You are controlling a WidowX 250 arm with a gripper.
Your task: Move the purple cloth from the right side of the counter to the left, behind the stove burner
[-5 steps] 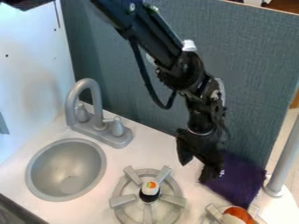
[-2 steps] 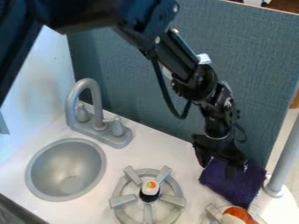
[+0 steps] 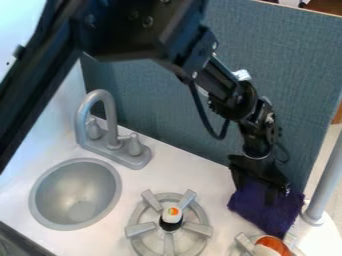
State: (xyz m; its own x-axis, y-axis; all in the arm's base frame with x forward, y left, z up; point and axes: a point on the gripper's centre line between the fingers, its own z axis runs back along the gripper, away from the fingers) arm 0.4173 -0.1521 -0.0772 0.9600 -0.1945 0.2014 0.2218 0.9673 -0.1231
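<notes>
Lg. blue-gray partition [image 3: 300, 65] backs the work area; blk arm [image 3: 167, 30] comes in at the top & L edges, slanting down to lower R. White desk [image 3: 194, 175] runs from the L wall to the foot of a gray post [image 3: 327, 182] nr the R edge. Round gray sink basin [image 3: 48, 200] at L, w/ a gray faucet [image 3: 83, 117] just behind. Spoked gray stove burner [image 3: 139, 229] at bottom ctr, a strip of desk btwn it & sink, another btwn it & the cloth. Purple cloth [image 3: 284, 212] lies at R, nr the partition's base, its R corner by the post. Pincer [image 3: 254, 191] is over the cloth's upper part, fingers spread, purple showing btwn. 2nd burner [image 3: 246, 243] at bottom edge bears an orange-&-white toy [image 3: 272, 243], just below cloth. Sm. white toy [image 3: 172, 212] w/ orange spot sits mid 1st burner.
</notes>
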